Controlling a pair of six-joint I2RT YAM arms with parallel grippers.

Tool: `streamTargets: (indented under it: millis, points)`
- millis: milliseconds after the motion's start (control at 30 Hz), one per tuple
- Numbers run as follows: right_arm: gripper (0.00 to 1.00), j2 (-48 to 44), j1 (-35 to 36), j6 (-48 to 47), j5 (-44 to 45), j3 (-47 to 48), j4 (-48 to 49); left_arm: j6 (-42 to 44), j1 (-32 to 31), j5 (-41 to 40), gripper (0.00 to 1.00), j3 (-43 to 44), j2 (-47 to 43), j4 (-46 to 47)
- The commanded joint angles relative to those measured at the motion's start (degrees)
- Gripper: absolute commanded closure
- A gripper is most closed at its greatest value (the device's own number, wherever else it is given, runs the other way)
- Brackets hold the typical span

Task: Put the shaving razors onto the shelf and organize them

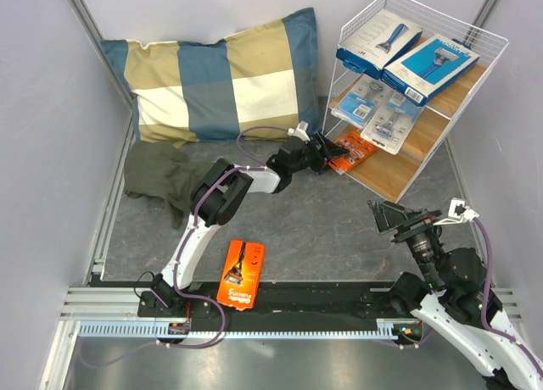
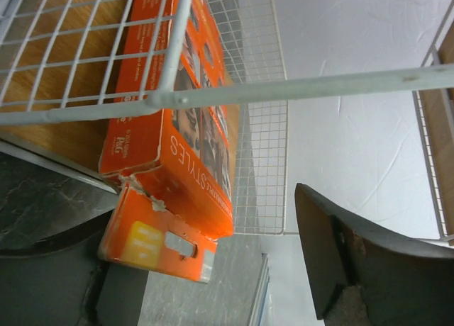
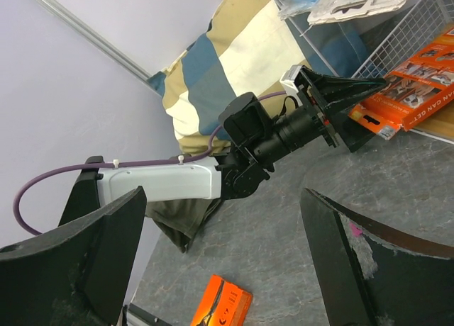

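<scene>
The shelf stands at the back right. Two blue razor boxes lie on its top board and two clear blister packs on the middle board. An orange razor card rests on the lowest board, its near end overhanging the edge. My left gripper is at that end and open. In the left wrist view the card lies by the left jaw, with a wide gap to the right finger. A second orange pack lies flat near the front. My right gripper hovers open and empty.
A blue-and-tan checked pillow leans against the back wall. A dark green cloth is crumpled on the left, beside my left arm. Metal rails run along the near edge. Walls close in both sides.
</scene>
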Motion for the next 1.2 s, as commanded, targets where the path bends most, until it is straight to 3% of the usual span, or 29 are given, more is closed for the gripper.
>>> streamTargets:
  millis: [0, 433, 767, 1167]
  points:
    - [0.02, -0.6, 0.2, -0.8, 0.9, 2.1, -0.4, 3.3, -0.6, -0.5, 0.15, 3.6, 0.2, -1.5]
    - [0.02, -0.6, 0.3, -0.2, 0.7, 1.4, -0.6, 10.2, -1.8, 2.2, 0.09, 5.4, -0.6, -7.7]
    - [0.02, -0.6, 0.3, 1.2, -0.1, 0.2, -0.9, 16.7, -1.8, 0.8, 0.06, 7.6, -2.4, -20.4]
    - [0.02, -0.5, 0.2, 1.8, -0.8, 0.1, -0.9, 31.4, -2.6, -4.1, 0.02, 8.1, -8.1, -34.9]
